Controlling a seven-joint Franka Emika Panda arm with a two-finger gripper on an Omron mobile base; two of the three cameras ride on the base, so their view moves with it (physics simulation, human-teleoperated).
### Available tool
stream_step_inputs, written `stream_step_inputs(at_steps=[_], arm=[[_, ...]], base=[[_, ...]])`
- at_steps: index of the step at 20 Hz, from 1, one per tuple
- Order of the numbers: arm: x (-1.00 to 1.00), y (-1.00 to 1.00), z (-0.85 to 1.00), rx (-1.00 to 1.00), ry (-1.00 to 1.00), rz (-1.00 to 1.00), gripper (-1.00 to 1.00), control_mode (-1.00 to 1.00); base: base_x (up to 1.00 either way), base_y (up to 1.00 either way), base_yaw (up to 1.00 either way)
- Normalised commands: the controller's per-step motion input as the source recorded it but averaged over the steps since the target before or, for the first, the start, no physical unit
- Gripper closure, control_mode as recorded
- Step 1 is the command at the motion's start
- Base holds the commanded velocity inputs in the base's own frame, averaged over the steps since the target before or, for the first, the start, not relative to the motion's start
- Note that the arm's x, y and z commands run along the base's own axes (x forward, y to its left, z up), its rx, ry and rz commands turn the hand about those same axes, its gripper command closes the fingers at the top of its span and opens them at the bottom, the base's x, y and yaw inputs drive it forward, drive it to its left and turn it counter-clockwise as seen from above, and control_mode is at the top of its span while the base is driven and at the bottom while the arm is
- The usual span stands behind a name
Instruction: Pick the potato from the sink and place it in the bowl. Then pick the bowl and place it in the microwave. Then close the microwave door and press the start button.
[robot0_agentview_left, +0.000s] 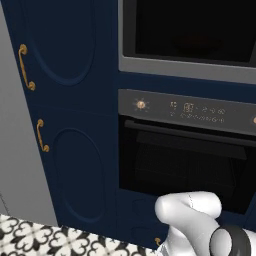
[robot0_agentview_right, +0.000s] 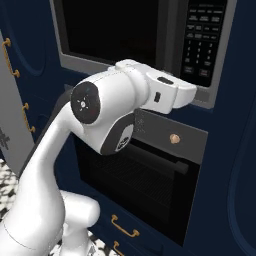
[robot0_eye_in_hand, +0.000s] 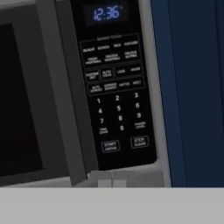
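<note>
Closed to a blunt tip and empty, the hand (robot0_agentview_right: 192, 91) hovers just below the microwave (robot0_agentview_right: 150, 35) keypad (robot0_eye_in_hand: 116, 100), apparently lined up to poke its start button (robot0_eye_in_hand: 110, 146).

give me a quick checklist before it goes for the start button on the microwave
1. Microwave door closed: ok, it looks flush with the frame in the right base view.
2. Gripper shut for a fingertip press: ok.
3. Keypad in front of the hand: ok, control panel faces the hand camera.
4. Start button located: ok, lower left of the keypad, beside the stop button.
5. Bowl inside the microwave: cannot tell, the window is too dark.
6. Fingertips touching the button: not yet.
</note>
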Motion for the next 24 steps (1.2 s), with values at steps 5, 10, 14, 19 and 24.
stream_step_inputs(at_steps=[5, 10, 14, 19, 24], arm=[[0.35, -0.24, -0.01, 0.0, 0.0, 0.02, 1.0, -1.0], [0.21, -0.18, -0.06, 0.0, 0.0, 0.05, 1.0, -1.0], [0.18, -0.1, -0.17, 0.0, 0.0, 0.06, 1.0, -1.0], [0.26, -0.09, -0.02, 0.0, 0.0, 0.04, 1.0, -1.0], [0.26, -0.15, -0.04, 0.0, 0.0, 0.05, 1.0, -1.0]], base=[[0.0, 0.0, 0.0], [0.0, 0.0, 0.0], [0.0, 0.0, 0.0], [0.0, 0.0, 0.0], [0.0, 0.0, 0.0]])
